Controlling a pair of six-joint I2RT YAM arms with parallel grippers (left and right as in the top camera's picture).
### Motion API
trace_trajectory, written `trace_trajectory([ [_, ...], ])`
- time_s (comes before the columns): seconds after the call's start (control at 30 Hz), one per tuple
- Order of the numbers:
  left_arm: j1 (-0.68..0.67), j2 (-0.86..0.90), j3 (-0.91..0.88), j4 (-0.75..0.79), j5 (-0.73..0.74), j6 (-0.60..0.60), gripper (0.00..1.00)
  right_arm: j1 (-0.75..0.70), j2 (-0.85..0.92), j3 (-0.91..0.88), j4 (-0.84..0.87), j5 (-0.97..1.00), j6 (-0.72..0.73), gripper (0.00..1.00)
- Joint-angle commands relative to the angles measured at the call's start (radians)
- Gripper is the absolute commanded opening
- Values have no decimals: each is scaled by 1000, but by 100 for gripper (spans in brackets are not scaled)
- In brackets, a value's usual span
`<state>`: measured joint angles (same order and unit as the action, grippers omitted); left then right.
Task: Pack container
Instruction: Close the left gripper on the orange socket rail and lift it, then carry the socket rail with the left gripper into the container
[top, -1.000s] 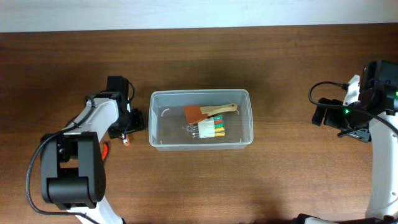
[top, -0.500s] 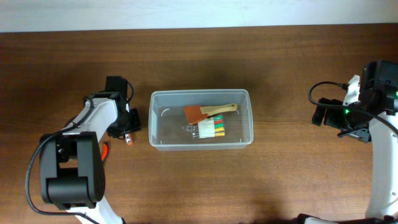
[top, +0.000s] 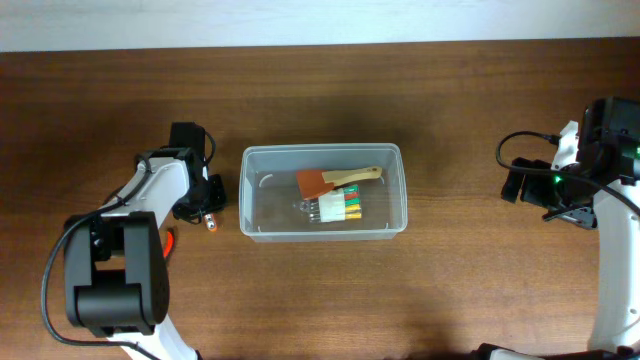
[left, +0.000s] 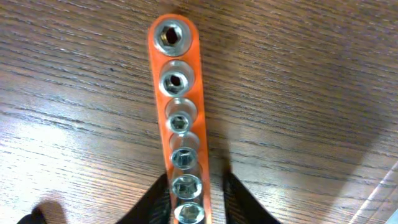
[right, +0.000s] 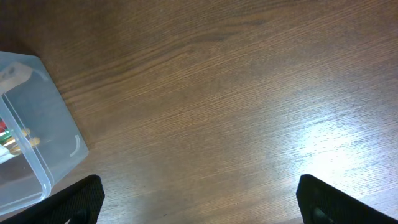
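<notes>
The clear plastic container (top: 320, 149) stands at the table's middle; its corner also shows in the right wrist view (right: 43, 134). Inside it lie a brown scraper with a wooden handle (top: 316, 183) and a white holder of coloured bits (top: 340, 207). An orange socket rail (left: 178, 112) with several silver sockets lies on the table left of the container; its tip shows in the overhead view (top: 210, 223). My left gripper (left: 196, 205) is closed narrowly around the rail's near end, just left of the container (top: 205, 200). My right gripper (right: 196, 199) is open and empty at the far right (top: 525, 188).
A small orange piece (top: 168, 240) peeks out from under my left arm. Bare wooden table lies between the container and my right gripper. A pale wall strip runs along the far table edge (top: 320, 20).
My left gripper has closed further, and the rail's orange tip has moved a little toward the container. The right arm has not moved.
</notes>
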<state>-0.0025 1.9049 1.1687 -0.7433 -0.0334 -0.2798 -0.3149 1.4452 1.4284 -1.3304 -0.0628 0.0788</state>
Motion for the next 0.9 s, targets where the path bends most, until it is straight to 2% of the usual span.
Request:
trace_trajectory([
  [0.0, 6, 12, -9, 3, 4, 0, 27, -6, 2, -3, -1, -9, 4, 99],
  [0.13, 6, 12, -9, 3, 4, 0, 19, -6, 2, -3, -2, -9, 4, 99],
  [0.27, 6, 12, -9, 10, 4, 0, 2, -6, 2, -3, -2, -9, 4, 99],
  [0.47, 6, 10, 18, 3, 0, 5, 2, -6, 2, -3, -2, -9, 4, 99],
  [0.77, 1, -132, 346, -209, 0, 108, 2, -6, 2, -3, -2, -9, 5, 99],
  [0.87, -24, -183, 444, -269, 1, 203, 2, -6, 2, -3, -1, -9, 4, 99],
])
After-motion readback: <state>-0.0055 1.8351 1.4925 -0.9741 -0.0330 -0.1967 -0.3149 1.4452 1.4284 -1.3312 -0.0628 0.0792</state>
